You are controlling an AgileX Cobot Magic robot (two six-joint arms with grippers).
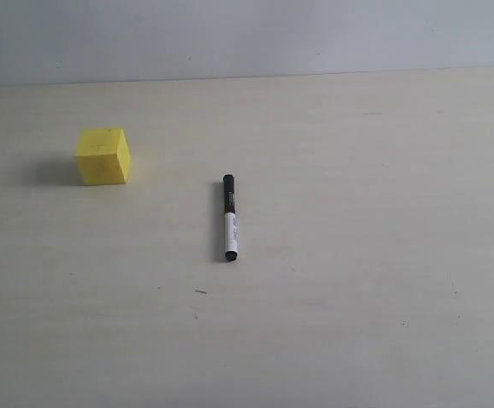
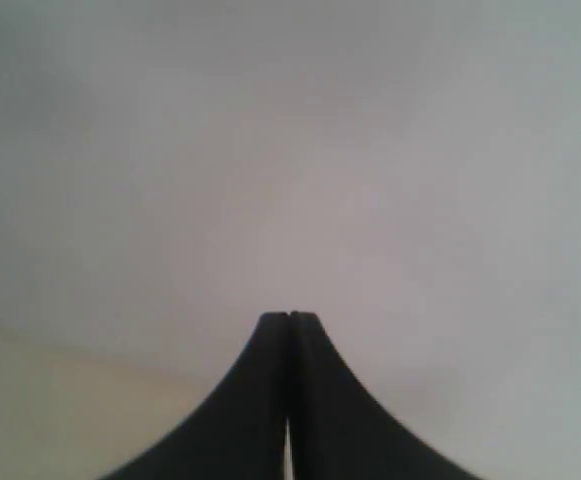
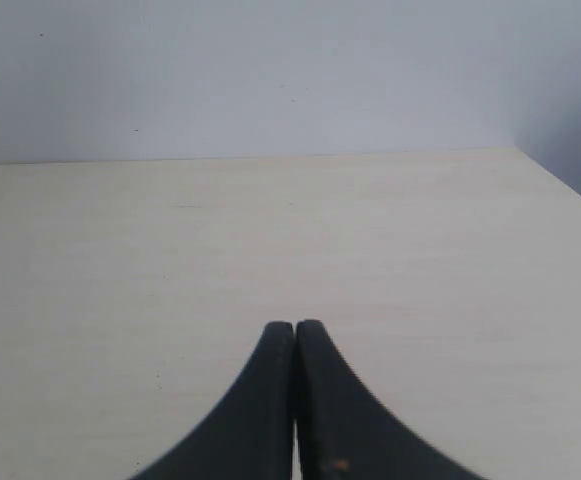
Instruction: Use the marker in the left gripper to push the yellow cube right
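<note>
The black, claw-shaped left gripper [image 2: 289, 316] is being seen with its two jaws pressed tight together, and nothing is being held between them. Only a blurry pale wall and a bit of the table are being shown in front of it in its own wrist view. The black right gripper [image 3: 295, 325] is being seen with its jaws pressed together and empty too. Neither gripper is being shown in the exterior view.

The small, bright yellow cube [image 1: 103, 156] is being seen sitting flat on the pale wooden table [image 1: 357, 255]. The slim marker with the black cap and white barrel [image 1: 229, 218] is being seen lying flat on the table, well apart from the cube, off to the cube's right and a bit nearer the camera. Its black cap end is being pointed toward the far edge.

So the task is likely only being started, because the marker is not yet being held.

A few things could go wrong from here. The marker is round, so it could be rolled away if it is bumped by the jaws. If it is pinched loosely or near one end, it could be twisted when it is pressed on the cube. The cube could be knocked by the arm while the cube's left side is being reached. A push placed off the middle could turn the cube.
</note>
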